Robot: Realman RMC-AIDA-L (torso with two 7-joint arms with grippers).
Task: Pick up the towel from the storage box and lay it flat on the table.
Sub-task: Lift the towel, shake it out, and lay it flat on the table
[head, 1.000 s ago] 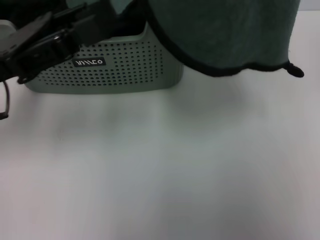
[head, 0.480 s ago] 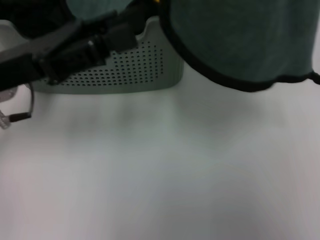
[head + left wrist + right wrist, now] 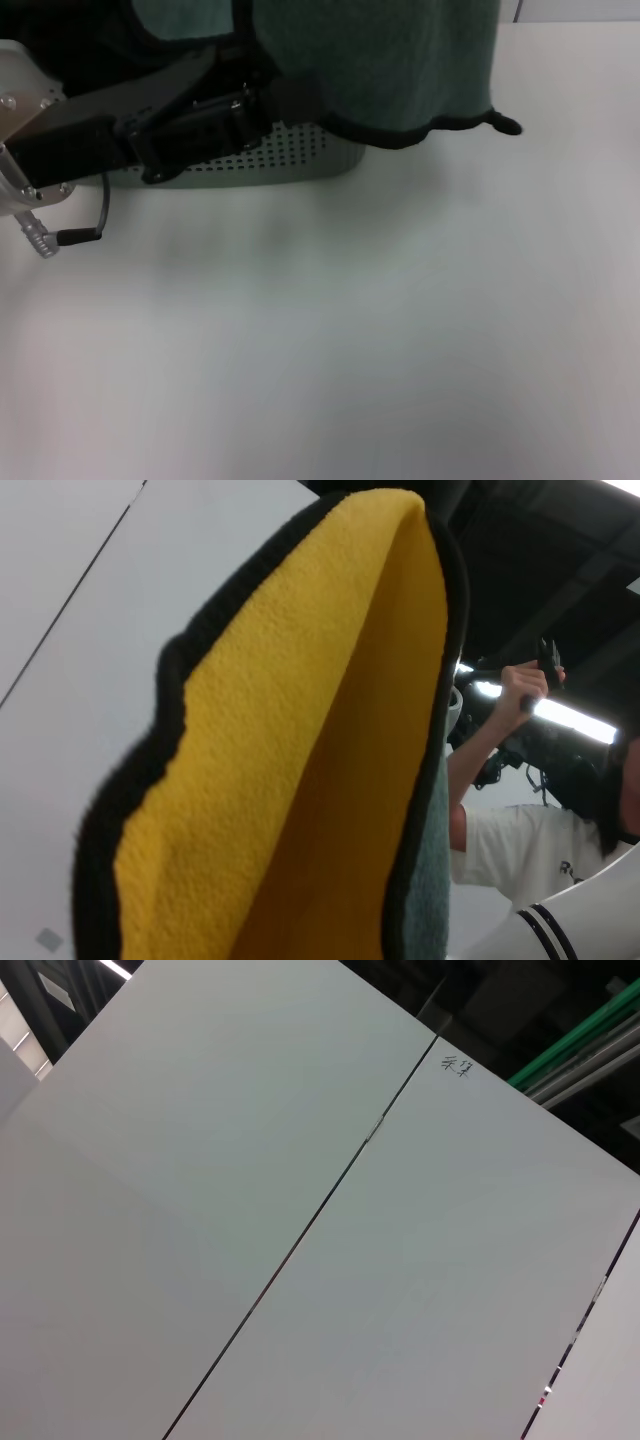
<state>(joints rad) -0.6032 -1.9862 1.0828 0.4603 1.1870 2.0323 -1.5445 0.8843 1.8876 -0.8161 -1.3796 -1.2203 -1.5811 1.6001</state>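
Note:
The dark teal-grey towel [image 3: 380, 60] with its black hem hangs down from above the head view, its lower edge just above the table [image 3: 330, 340] and over the right end of the storage box [image 3: 300, 165]. My left arm reaches in from the left across the front of the box, and my left gripper [image 3: 295, 100] is right at the towel's left edge. The left wrist view is filled by the towel's yellow reverse side [image 3: 300, 760] with its black hem. My right gripper is out of view; its wrist view shows only wall panels.
A cable with a plug [image 3: 80, 237] hangs from my left arm over the table's left side. A person in a white T-shirt [image 3: 520, 850] stands in the background of the left wrist view.
The hanging towel has shifted to the left and its hem has risen a little. My left arm has moved right across the box front, covering the label, up to the towel's edge.

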